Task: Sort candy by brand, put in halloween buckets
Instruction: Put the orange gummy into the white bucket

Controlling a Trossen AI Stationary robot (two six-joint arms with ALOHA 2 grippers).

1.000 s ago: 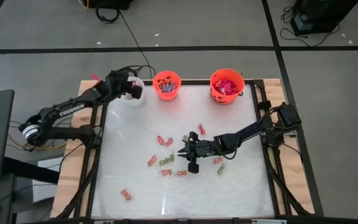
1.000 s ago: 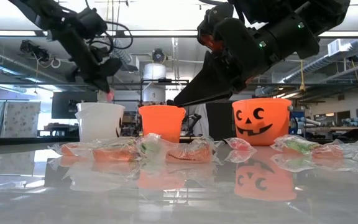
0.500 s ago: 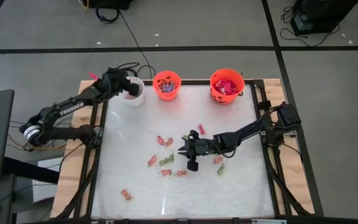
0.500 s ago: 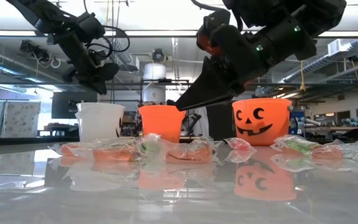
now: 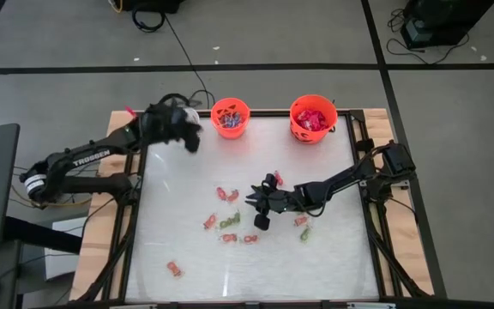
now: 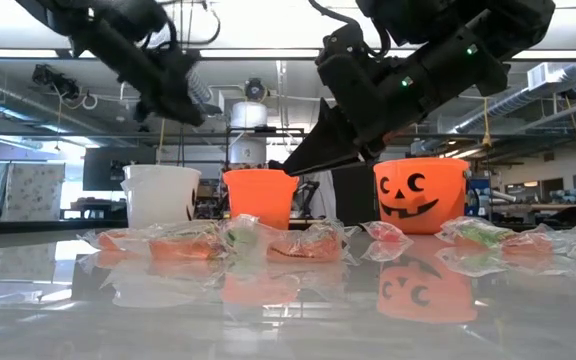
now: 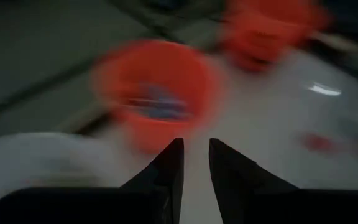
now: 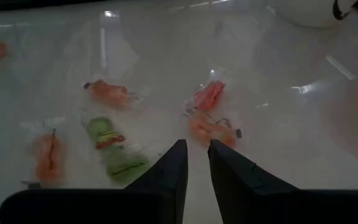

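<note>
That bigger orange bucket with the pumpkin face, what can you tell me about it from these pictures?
The larger orange bucket is a round pail that looks like plastic, with a black jack-o'-lantern face, two eyes, a nose and a jagged grin, showing in the low view. It stands upright at the table's far edge, toward the right side, beside the smaller orange bucket. From above, it holds a heap of shiny red and pink candy. Neither arm touches it.

Three buckets point(image 5: 230, 117) stood along the table's point(image 5: 333, 257) far edge; candy point(image 5: 227, 222) lay scattered at the centre.
</note>
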